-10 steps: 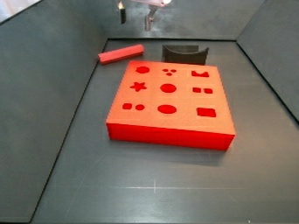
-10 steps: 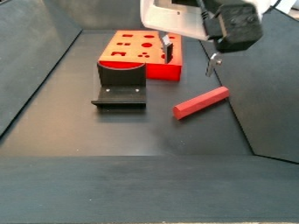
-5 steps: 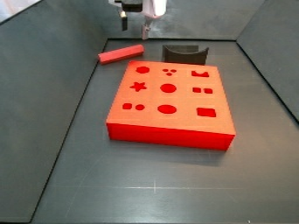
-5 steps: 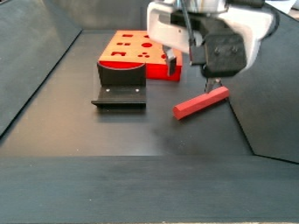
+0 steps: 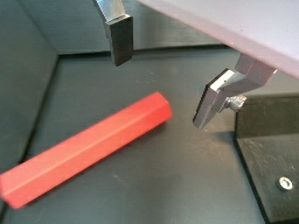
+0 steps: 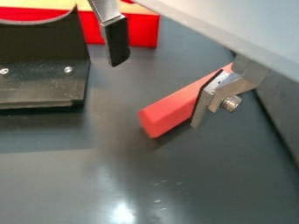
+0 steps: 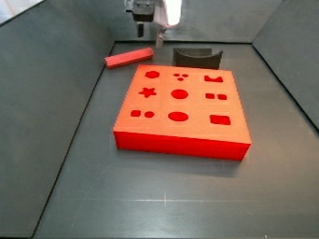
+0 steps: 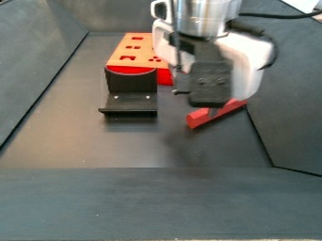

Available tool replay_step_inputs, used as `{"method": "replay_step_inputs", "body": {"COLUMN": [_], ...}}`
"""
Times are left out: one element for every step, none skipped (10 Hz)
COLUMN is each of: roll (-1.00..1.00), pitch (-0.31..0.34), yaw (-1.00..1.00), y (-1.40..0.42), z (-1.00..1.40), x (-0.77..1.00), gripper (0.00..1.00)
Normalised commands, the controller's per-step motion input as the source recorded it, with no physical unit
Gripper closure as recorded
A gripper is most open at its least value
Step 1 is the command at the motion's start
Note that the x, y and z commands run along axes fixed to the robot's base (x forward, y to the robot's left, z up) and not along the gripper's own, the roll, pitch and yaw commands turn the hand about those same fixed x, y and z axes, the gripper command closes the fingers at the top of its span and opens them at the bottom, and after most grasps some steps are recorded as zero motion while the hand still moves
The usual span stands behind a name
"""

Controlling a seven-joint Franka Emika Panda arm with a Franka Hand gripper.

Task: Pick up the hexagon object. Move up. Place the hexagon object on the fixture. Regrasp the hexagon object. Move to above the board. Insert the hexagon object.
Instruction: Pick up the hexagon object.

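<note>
**Wrist views: open gripper poised over the bar before the pick**

Wrist views both showed the gripper [image 5: 163,74] with fingers [image 5: 118,39] spread wide apart and nothing between them. Near the plates lay the bar [image 5: 87,150], flat on the dark floor, not yet touched. Seen in a side view, bar [image 7: 127,58] resting just beyond the far left corner of the board [image 7: 182,107], with the fixture [image 7: 196,58] near it on the other side and the gripper [image 7: 152,28] hanging close above. Another side view put the gripper [image 8: 201,92] low over the bar [image 8: 216,112], fixture [image 8: 128,98] near and board [image 8: 151,58] behind; contact could not be confirmed there.

Handling, as judged: rigid, smooth-faced prism, probably light, likely moulded or printed plastic; not fragile. Flat opposing faces should seat well against the dark pads. Best taken across the narrow width near mid-length, so as to hang level and not swing; a grip near one end might let it tip. Slick faces could slip under a loose grip.

No brand, label or writing legible on any item.
</note>
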Motion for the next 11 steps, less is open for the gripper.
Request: {"method": "replay_step_inputs", "body": {"roll": [-0.37,-0.34,-0.37,-0.41,-0.4,-0.37,-0.31,-0.19,-0.15,-0.15,-0.2], "pitch": [-0.213,-0.189,-0.209,-0.231,-0.253,-0.273,-0.284,-0.339,-0.393,-0.4,-0.321], "yaw": [-0.39,-0.45,-0.38,-0.31,-0.24,-0.15,-0.11,-0.08,-0.04,0.0,0.0], "y": [0.0,0.0,0.0,0.0,0.0,0.01,0.0,-0.05,-0.05,0.0,0.0], "z": [-0.32,-0.39,-0.34,-0.26,-0.24,-0.25,-0.33,-0.41,-0.4,-0.37,-0.17], "x": [0.0,-0.15,-0.19,-0.13,-0.06,0.0,0.0,-0.04,-0.11,-0.13,-0.1], "gripper": [0.0,0.0,0.0,0.0,0.0,0.0,0.0,0.0,0.0,0.0,0.0]}}
